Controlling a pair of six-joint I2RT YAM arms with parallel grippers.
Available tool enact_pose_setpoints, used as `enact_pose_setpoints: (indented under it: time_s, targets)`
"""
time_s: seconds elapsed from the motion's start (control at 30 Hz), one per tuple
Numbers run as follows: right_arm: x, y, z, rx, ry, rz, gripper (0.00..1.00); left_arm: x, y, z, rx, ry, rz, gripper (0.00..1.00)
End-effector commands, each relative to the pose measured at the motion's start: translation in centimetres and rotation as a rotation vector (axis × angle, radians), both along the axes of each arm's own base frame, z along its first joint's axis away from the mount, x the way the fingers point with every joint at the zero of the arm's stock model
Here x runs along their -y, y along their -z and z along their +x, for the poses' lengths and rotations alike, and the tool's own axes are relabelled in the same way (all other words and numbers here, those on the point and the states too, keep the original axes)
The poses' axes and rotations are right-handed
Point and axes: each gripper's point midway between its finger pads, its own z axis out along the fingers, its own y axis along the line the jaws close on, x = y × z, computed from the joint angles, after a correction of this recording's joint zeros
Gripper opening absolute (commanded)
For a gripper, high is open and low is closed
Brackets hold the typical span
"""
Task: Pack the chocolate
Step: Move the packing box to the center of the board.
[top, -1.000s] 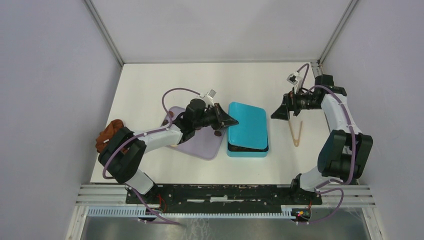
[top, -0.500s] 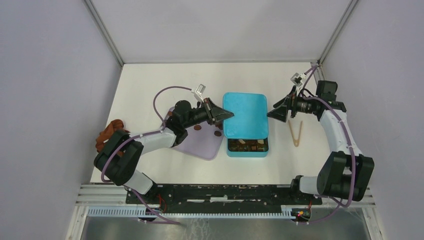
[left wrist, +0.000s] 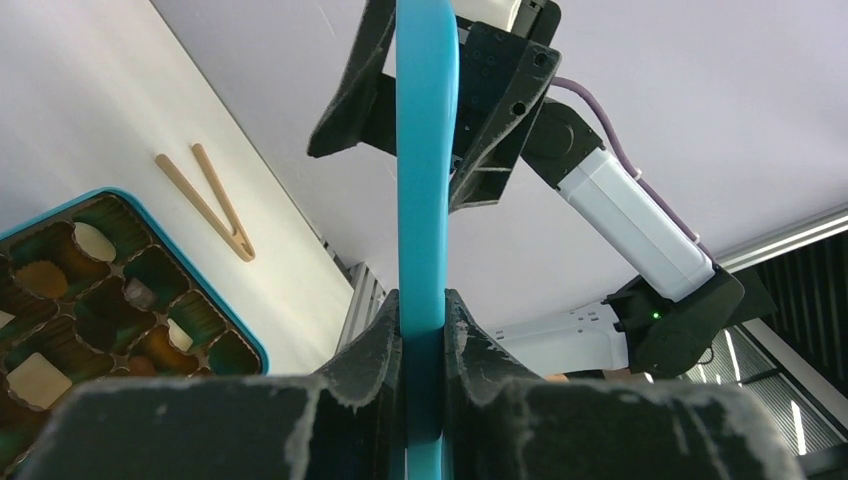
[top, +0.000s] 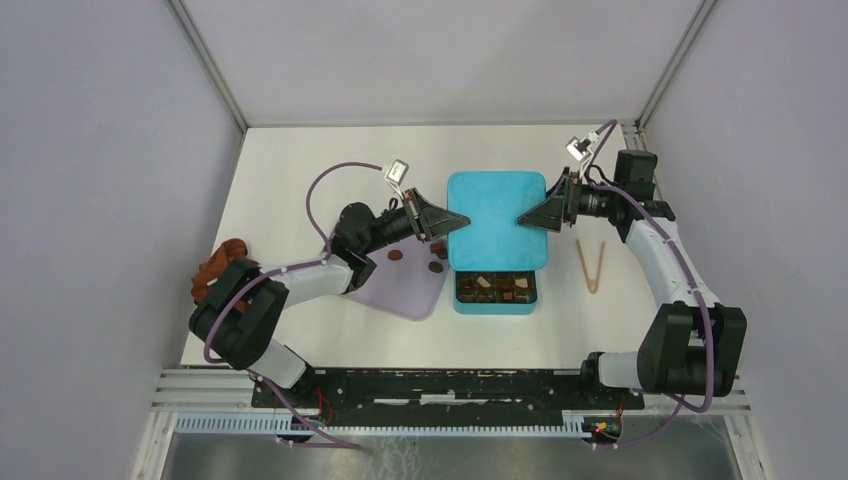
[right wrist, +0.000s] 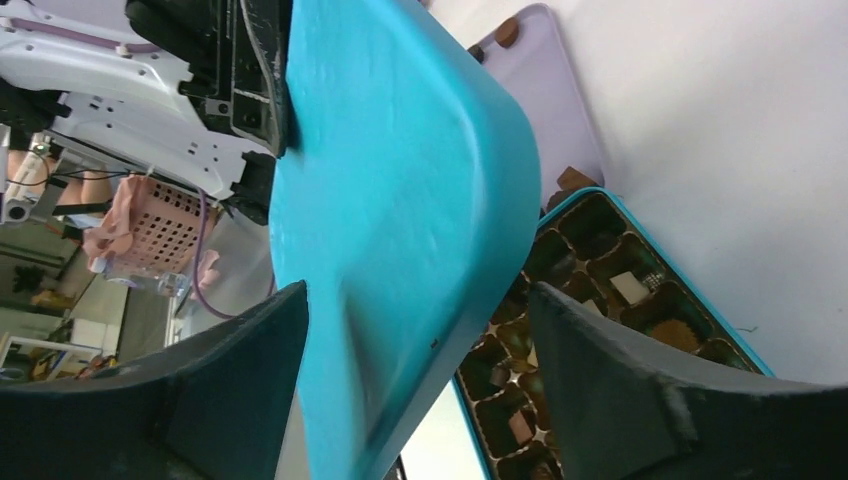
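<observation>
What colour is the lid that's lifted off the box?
Teal blue. The lid shows best in the right wrist view.

Teal lid point(top: 497, 215) — chocolate point(top: 494, 287) in open box point(top: 495, 307)

Lid point(top: 497, 215): uniform teal. Box point(top: 495, 310): teal wall, dark brown compartment liner. Chocolate pieces point(top: 497, 287) in the compartments: dark brown, mid brown and cream-white. Loose pieces point(top: 395, 255) on the mat are reddish mid brown. Mat point(top: 405, 290): pale lavender, plain. Tongs point(top: 590, 265): light tan wood. Cloth lump point(top: 215, 268): rust-brown. Table point(top: 300, 170): white. Left gripper point(top: 458, 222) and right gripper point(top: 528, 218) are black. Left arm point(top: 305, 280) and right arm point(top: 660, 250) have white shells and black joints. Cables point(top: 340, 178): purple.
</observation>
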Motion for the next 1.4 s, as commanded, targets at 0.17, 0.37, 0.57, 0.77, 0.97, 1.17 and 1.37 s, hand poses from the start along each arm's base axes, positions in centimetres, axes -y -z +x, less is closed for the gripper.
enact_pose_setpoints:
  time_s: [0.17,0.37,0.57,0.77,0.97,1.17,1.37]
  targets:
    - [-0.6,-2.6,-0.7,-0.075,-0.077,0.096,0.51,0.3,-3.2,0.1,0.08,0.026,-0.093,0.02]
    - [-0.8,-3.1,-1.8,-0.105,-0.154,0.135,0.21,0.6,-2.7,0.1,0.071,0.041,-0.089,0.03]
    - [-0.7,-3.5,-2.0,-0.074,-0.178,0.149,0.0,0.3,-0.5,1.5,0.019,-0.024,0.003,0.44]
    - [-0.6,-3.1,-2.1,-0.041,-0.148,0.103,0.0,-3.1,2.2,3.3,0.007,-0.218,0.277,0.72]
    - [-0.4,0.2,-2.4,-0.085,-0.089,0.044,0.0,-9.8,2.0,3.3,0.072,-0.497,0.573,0.89]
    - [-0.8,4.0,-3.5,-0.172,-0.046,0.037,0.0,-13.0,1.4,0.8,0.087,-0.558,0.611,0.93]
    - [-1.6,6.5,-4.4,-0.23,-0.033,0.047,0.0,-12.1,2.9,-0.2,0.042,-0.503,0.546,0.91]
